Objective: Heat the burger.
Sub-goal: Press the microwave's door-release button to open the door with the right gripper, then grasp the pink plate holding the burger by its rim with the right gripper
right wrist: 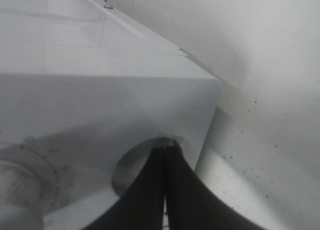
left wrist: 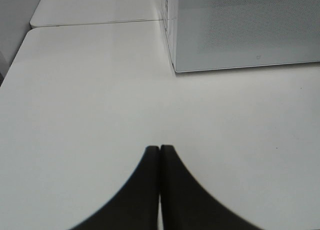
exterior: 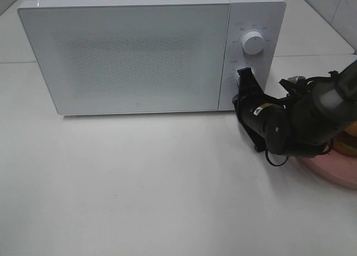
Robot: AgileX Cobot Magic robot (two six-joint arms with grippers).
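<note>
The white microwave (exterior: pixel 139 49) stands at the back of the table with its door closed. My right gripper (exterior: pixel 244 73) is shut, and its tips rest against the lower part of the control panel, below the round knob (exterior: pixel 252 42). In the right wrist view, the shut right gripper (right wrist: pixel 166 148) meets a round control (right wrist: pixel 142 165) on the panel. Only a sliver of the burger (exterior: pixel 351 140) shows at the far right, behind my right arm, on a pink plate (exterior: pixel 334 169). My left gripper (left wrist: pixel 160 149) is shut on nothing above bare table, left of the microwave (left wrist: pixel 245 29).
My right arm (exterior: pixel 301 116) lies across the table's right side, over the plate. A seam between two tabletops (left wrist: pixel 95 23) runs behind the left gripper. A tiled wall (exterior: pixel 334 5) rises at the back right.
</note>
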